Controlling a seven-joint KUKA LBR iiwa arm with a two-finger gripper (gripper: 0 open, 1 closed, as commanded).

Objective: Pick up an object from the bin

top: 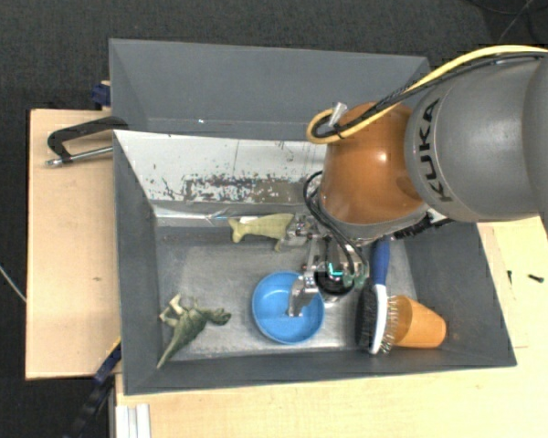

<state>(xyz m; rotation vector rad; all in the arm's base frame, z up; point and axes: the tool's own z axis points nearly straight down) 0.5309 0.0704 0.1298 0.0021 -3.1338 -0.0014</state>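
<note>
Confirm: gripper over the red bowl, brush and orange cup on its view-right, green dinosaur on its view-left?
Wrong colour: the camera view shows the bowl is blue, not red. The rest holds: gripper over it, brush and orange cup to its view-right, green dinosaur to its view-left.

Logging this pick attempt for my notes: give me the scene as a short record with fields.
container: grey metal bin
gripper: down over the round blue plastic bowl, front middle of the floor
front left: green toy dinosaur, lying flat
back: pale yellow-green toy animal, by the rear wall
front right: blue-handled brush with black bristles, beside an orange plastic cup on its side
</note>
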